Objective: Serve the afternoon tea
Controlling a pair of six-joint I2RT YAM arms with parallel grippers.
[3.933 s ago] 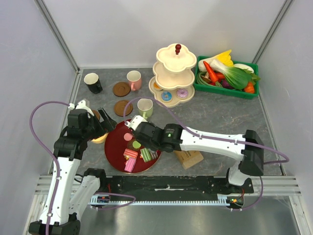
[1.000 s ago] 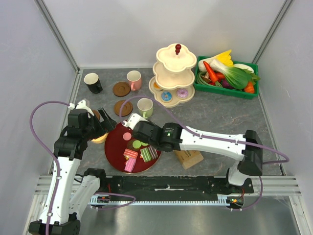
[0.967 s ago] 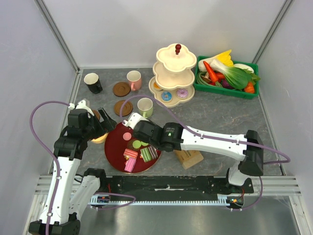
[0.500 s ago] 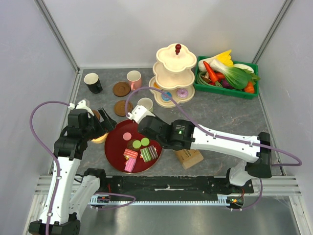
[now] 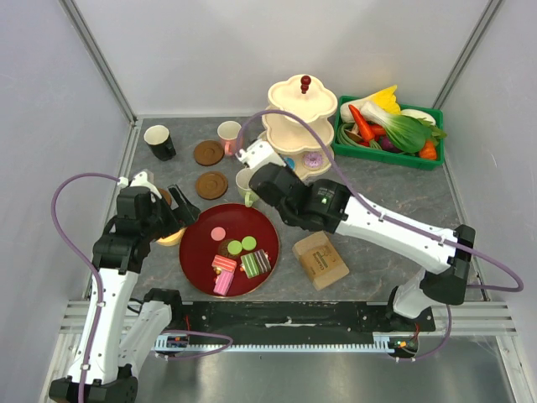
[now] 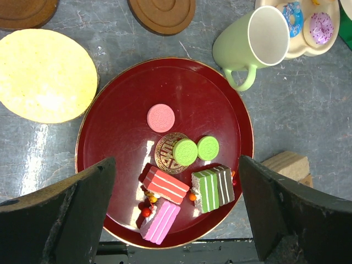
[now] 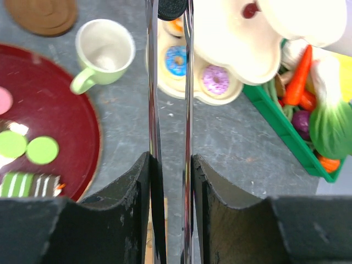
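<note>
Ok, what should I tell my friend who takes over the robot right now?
Left hand: open, over the red tray.
Right hand: shut on metal tongs, by the tiered stand.
Done: donuts on the stand's bottom tier.
To do: three macarons and four cake slices on the tray; mugs not on coasters.
</note>
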